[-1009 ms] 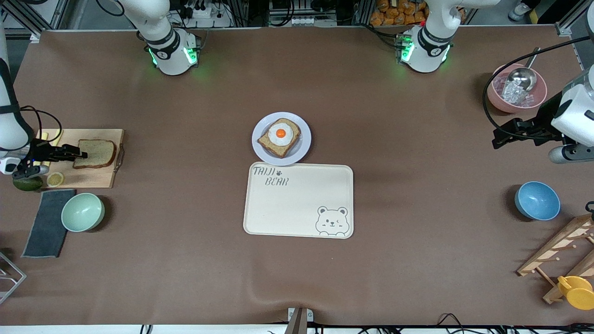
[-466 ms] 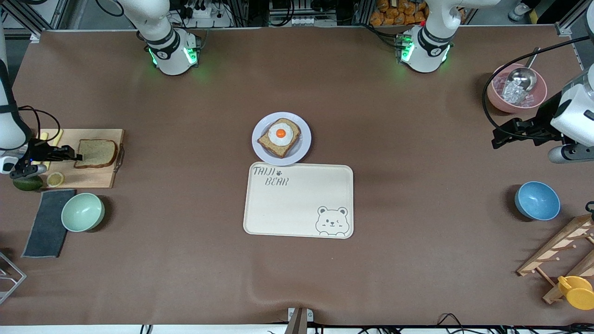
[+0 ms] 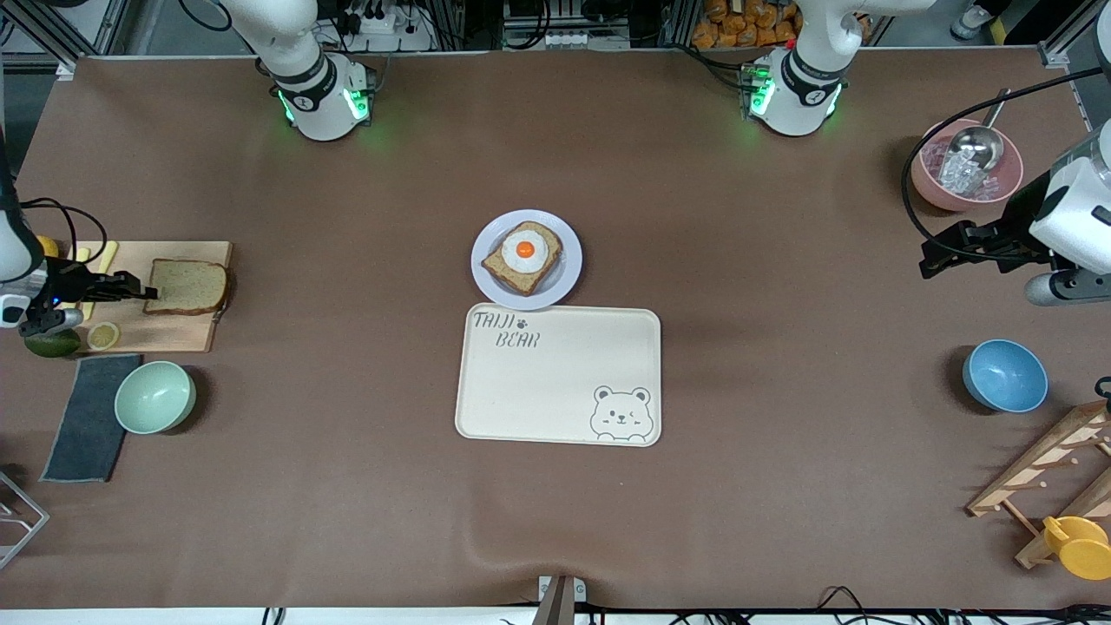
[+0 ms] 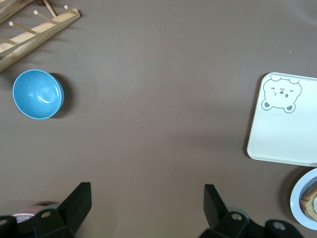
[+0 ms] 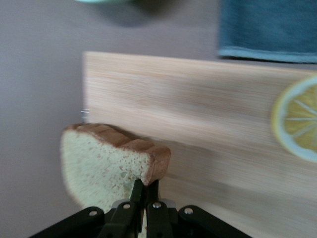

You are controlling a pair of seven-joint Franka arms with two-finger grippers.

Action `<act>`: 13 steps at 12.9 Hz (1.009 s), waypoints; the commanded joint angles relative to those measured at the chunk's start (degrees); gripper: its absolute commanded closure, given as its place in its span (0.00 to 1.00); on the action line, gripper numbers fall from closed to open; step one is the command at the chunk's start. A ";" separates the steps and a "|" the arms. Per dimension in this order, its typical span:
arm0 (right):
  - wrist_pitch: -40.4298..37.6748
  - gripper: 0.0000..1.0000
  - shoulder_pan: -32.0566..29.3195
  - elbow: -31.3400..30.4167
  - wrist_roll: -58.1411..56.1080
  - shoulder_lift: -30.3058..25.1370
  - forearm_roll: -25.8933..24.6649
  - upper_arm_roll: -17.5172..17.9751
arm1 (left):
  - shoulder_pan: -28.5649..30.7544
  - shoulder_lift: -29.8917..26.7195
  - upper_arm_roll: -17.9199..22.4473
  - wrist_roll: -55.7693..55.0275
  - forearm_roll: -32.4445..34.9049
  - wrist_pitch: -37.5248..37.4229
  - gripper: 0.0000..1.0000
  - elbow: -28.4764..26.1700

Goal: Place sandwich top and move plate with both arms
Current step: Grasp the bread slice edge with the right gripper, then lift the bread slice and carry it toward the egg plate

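Note:
The sandwich top, a plain brown bread slice, is held by its edge just over the wooden cutting board at the right arm's end of the table. My right gripper is shut on its crust, as the right wrist view shows, with the slice hanging past the fingers. The lavender-white plate sits mid-table and bears a slice with a fried egg. My left gripper is open and empty, waiting over bare table near the pink bowl.
A cream bear tray touches the plate's nearer side. On or by the board: a lemon slice, an avocado, a mint bowl, a grey cloth. At the left arm's end: a pink bowl, a blue bowl, a wooden rack.
My right gripper has closed on the bread slice and raised it slightly off the board, shifting it a little toward the table's middle. The left arm has not moved.

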 commanded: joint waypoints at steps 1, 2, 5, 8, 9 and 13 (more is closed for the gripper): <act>-8.61 1.00 -0.43 5.21 -0.19 -0.61 1.84 1.06 | -0.05 -0.58 -0.06 -0.90 -1.00 0.36 0.00 -0.25; -10.38 1.00 0.44 6.01 1.03 -0.78 2.02 1.15 | -0.05 -0.41 0.03 -0.90 -1.00 0.62 0.00 -0.17; -13.99 1.00 4.39 6.37 7.69 -2.97 3.16 1.33 | -0.14 -0.41 -0.06 -0.90 -1.00 0.80 0.00 -0.25; -19.18 1.00 9.05 6.19 13.42 -4.91 6.93 1.24 | -0.14 -0.41 0.03 -0.90 -1.00 0.80 0.00 -0.25; -20.24 1.00 10.46 6.19 14.39 -5.26 7.20 1.24 | -0.05 -0.41 -0.06 -0.90 -1.00 0.80 0.00 -0.25; -20.95 1.00 16.52 3.21 17.03 -9.12 8.34 1.33 | -0.14 -0.41 -0.06 -0.90 -1.00 0.80 0.00 -0.25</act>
